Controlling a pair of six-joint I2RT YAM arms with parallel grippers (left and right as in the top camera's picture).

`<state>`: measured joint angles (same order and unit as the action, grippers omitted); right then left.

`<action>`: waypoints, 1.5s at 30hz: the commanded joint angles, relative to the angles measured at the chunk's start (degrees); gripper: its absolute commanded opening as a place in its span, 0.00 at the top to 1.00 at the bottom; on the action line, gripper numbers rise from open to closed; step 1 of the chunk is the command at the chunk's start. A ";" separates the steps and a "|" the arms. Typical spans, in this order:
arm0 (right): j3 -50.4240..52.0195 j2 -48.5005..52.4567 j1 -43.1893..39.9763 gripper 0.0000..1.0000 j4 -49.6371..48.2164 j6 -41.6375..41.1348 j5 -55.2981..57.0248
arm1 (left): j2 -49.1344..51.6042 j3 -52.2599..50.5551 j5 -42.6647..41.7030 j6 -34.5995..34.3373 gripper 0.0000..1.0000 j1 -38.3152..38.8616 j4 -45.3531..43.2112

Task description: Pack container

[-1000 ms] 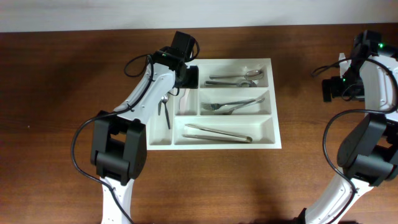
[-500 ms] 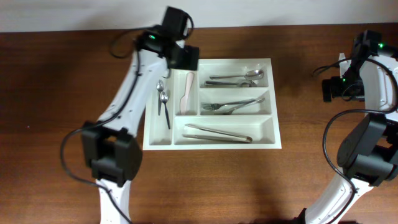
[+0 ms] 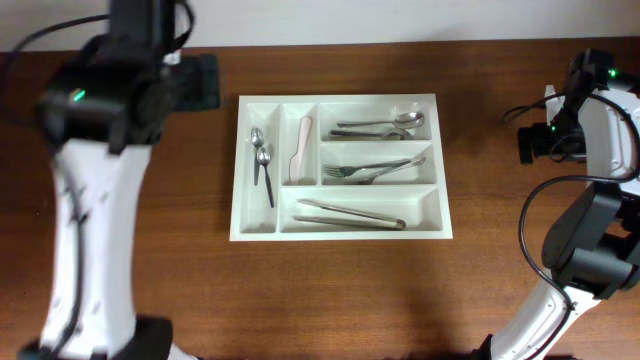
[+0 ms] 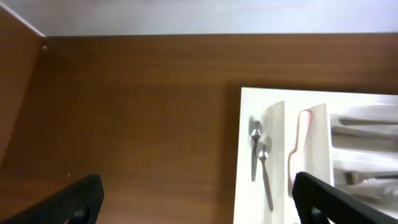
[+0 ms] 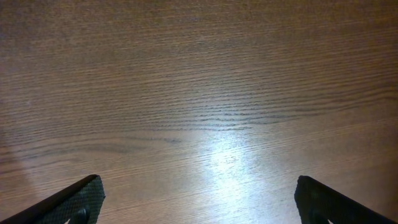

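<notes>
The white container [image 3: 255, 215] is set at the middle of the bench [image 3: 340, 300]. Two small spoons [image 3: 262, 160] are laid in its leftmost narrow compartment and a pale pink spatula [image 3: 301, 150] in the next. Spoons [image 3: 385, 125], forks [image 3: 375, 168] and tongs [image 3: 350, 213] are held in the three long compartments. The left gripper [image 4: 196, 199] is spread wide and empty over bare wood left of the container. The right gripper [image 5: 196, 196] is likewise spread wide with nothing held, well apart at the right.

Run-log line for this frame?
tray holds cutlery in all five slots | left gripper open, empty, left of tray | right gripper open, empty, over table
</notes>
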<state>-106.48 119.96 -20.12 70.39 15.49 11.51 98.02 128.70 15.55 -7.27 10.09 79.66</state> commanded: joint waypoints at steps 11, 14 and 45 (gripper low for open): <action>0.33 -0.52 -0.17 0.01 0.02 0.17 0.74 | -32.00 -10.21 -9.27 0.74 0.01 -0.35 4.52; 0.33 -0.52 -0.17 0.01 0.02 0.17 0.74 | -40.92 -18.34 -12.81 0.94 0.01 -0.35 3.67; 0.33 -0.52 -0.17 0.01 0.02 0.17 0.74 | -66.88 -72.48 -20.31 15.91 0.01 -0.35 -21.40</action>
<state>-106.48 119.96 -20.12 70.39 15.46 11.53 31.35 60.23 -4.16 1.93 9.82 60.34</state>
